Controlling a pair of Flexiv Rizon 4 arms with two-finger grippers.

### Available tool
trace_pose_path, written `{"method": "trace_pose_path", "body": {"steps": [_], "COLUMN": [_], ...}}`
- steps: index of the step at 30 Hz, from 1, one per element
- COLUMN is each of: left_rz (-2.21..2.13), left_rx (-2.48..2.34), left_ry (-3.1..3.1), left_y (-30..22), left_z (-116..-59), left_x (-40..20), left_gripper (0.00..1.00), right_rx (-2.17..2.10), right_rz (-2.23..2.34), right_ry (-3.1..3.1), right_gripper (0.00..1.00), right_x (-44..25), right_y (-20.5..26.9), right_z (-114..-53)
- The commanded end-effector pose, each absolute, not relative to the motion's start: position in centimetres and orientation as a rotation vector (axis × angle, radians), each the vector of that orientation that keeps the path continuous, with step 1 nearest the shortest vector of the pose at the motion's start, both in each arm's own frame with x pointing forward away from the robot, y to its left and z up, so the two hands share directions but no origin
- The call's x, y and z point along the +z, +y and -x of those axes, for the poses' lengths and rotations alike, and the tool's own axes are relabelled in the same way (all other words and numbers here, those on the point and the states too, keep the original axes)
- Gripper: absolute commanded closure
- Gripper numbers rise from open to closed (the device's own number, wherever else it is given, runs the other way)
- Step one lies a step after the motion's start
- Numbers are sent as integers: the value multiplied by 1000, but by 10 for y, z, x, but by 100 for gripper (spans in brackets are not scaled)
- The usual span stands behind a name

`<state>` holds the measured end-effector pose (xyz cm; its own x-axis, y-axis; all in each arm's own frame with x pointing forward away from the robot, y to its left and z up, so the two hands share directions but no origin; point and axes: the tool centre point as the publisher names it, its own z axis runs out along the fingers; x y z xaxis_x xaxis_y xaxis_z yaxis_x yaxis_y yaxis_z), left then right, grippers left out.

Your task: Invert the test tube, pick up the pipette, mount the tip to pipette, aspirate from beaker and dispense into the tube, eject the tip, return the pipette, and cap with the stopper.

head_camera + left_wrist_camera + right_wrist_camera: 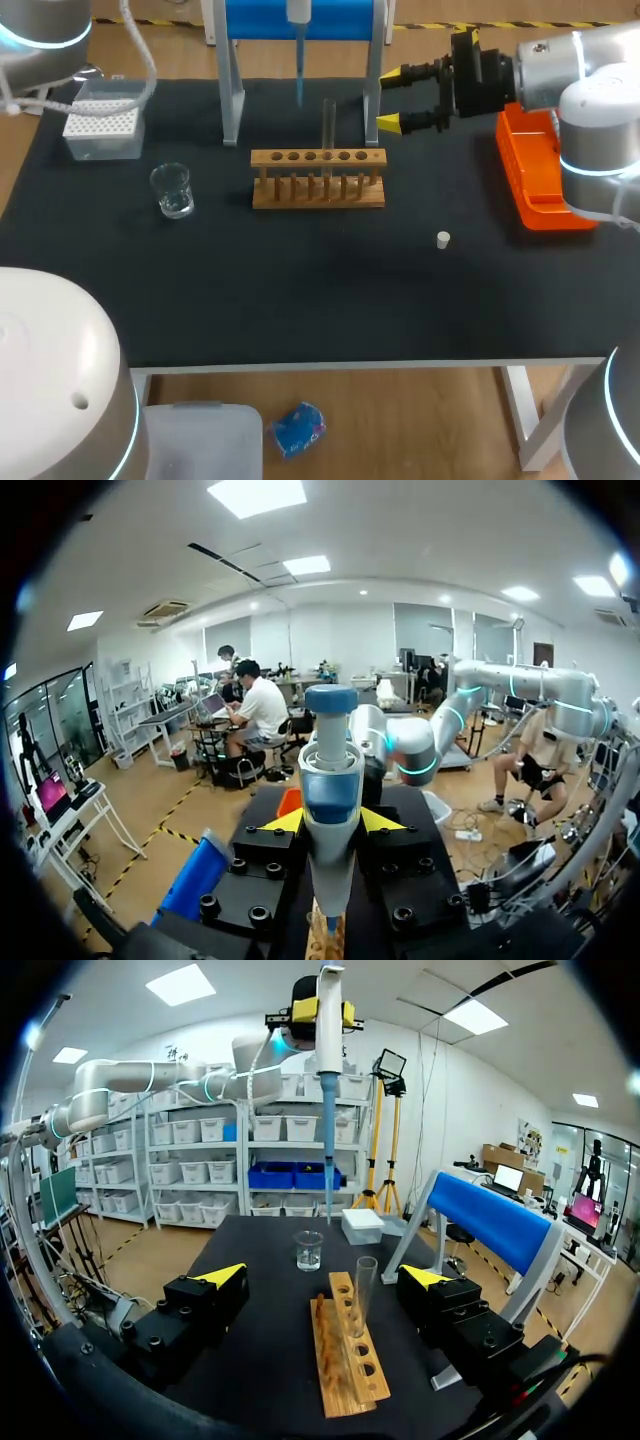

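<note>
Blue-tipped pipette (300, 70) clamped in left gripper (331, 821), right gripper (392, 98) open and empty; liquid transfer looks the step in hand, next needs tip centred over test tube (328, 125)

No text, label or number can be read in any view. The pipette (330, 790) and rack (318, 190) show no legible marks.

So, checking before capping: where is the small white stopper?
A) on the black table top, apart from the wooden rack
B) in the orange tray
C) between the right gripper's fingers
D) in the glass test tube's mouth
A: the small white stopper lies alone on the black table top, clear of the wooden rack.
</note>
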<state>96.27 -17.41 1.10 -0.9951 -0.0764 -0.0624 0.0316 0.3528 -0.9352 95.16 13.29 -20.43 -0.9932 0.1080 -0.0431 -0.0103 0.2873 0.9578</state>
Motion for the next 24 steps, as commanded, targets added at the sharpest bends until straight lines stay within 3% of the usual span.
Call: {"method": "trace_pose_path", "body": {"steps": [1, 24], "left_rz": [14, 34], "left_rx": [-1747, -1831], "left_ry": [2522, 2493], "left_y": [-193, -208], "left_z": [-980, -995], "left_x": [13, -18], "left_gripper": [100, 100], "right_rx": [1816, 1816], "right_rz": [-93, -93], "right_ry": [2438, 2438], "right_gripper": [0, 0], "right_x": [-205, -205], "right_y": [133, 133], "right_z": [-952, -952]}}
